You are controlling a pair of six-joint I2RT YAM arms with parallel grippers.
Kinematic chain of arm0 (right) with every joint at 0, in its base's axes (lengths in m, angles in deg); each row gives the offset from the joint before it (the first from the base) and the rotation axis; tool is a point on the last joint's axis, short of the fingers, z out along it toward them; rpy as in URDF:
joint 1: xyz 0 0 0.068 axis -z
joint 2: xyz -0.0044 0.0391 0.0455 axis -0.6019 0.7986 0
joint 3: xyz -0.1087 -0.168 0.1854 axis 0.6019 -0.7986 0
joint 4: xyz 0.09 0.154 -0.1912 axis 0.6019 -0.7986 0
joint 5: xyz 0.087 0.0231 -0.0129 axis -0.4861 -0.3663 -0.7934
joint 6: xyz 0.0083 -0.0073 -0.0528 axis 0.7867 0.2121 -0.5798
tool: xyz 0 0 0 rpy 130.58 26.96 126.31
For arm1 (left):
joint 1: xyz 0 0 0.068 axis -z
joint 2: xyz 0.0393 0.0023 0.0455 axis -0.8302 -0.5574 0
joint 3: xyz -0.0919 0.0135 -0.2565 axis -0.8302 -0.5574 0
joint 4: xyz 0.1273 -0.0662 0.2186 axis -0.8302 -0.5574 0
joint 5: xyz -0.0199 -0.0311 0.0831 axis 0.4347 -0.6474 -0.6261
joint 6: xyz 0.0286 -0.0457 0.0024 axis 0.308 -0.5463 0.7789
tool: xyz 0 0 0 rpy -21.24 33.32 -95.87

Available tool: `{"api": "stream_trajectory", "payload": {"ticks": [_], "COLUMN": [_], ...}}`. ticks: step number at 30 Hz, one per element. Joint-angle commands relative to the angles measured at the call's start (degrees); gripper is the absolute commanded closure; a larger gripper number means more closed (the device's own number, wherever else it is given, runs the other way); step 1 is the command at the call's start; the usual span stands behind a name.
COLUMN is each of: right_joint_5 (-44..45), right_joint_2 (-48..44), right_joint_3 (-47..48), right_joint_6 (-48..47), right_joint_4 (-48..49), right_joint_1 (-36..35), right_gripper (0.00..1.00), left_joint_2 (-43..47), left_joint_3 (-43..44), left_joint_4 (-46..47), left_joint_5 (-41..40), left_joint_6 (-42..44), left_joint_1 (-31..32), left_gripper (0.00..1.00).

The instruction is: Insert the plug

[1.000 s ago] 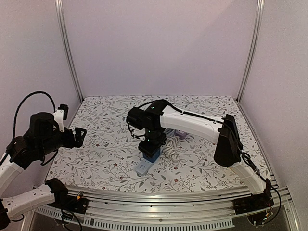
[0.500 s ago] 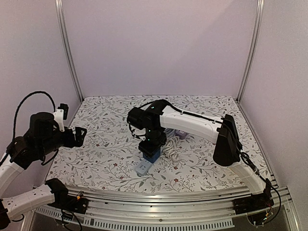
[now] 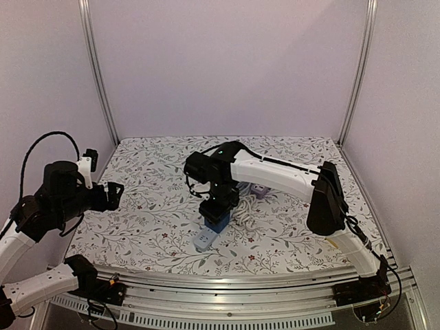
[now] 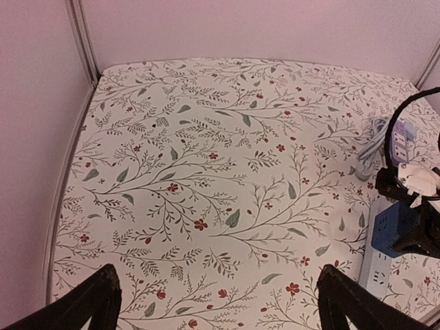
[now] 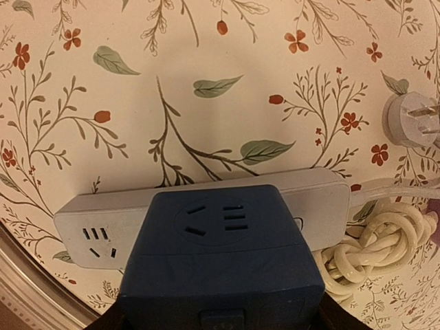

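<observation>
A dark blue cube plug [image 5: 220, 254] with sockets on its face stands on the middle of a white power strip [image 5: 96, 230]. I cannot tell if it is fully seated. My right gripper [image 5: 220, 322] is shut on the blue plug, with a finger at each side. In the top view the right gripper [image 3: 218, 205] points down over the blue plug [image 3: 217, 220] and the strip [image 3: 203, 240]. My left gripper [image 3: 113, 192] is open and empty, hovering far left of the strip. In the left wrist view its fingers [image 4: 96, 300] frame bare cloth, and the blue plug [image 4: 397, 231] is at the right edge.
A coiled white cord [image 5: 371, 251] lies right of the strip. A loose white plug [image 5: 411, 118] with bare prongs lies beyond it. A second purple strip [image 3: 258, 190] lies behind the right arm. The floral cloth [image 4: 206, 151] is walled on three sides.
The right arm has shifted very slightly to the right, still holding the blue plug over the strip. The left arm has not moved.
</observation>
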Motion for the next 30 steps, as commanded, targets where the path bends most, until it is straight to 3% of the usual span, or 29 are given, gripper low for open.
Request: {"api": "stream_trajectory", "payload": {"ticks": [1,9,18,30], "right_joint_5": [-0.17,0.90,9.78,8.78], "right_joint_2": [10.50,10.03,8.94,8.49], "right_joint_3": [-7.37,-7.82,-6.65,-6.92], "right_joint_6": [6.61,7.41,-1.33,2.15], "right_joint_4": [-8.36,-9.09,-11.19,-13.27], "right_joint_1": [5.46,5.34,2.20,2.18], "right_gripper": [1.00,1.00,1.00,0.97], "left_joint_2": [-0.13,0.32,0.47,0.95], "left_joint_3": [-0.79,-0.83,-0.77,-0.78], "left_joint_4": [0.75,0.85,0.84,0.68], "left_joint_5": [0.69,0.62,0.24,0.79], "left_joint_6": [0.63,0.82,0.84,0.80], "left_joint_1": [-1.17,-1.19,-1.28,-1.28], "left_gripper": [0.01,0.00,0.00,0.00]}}
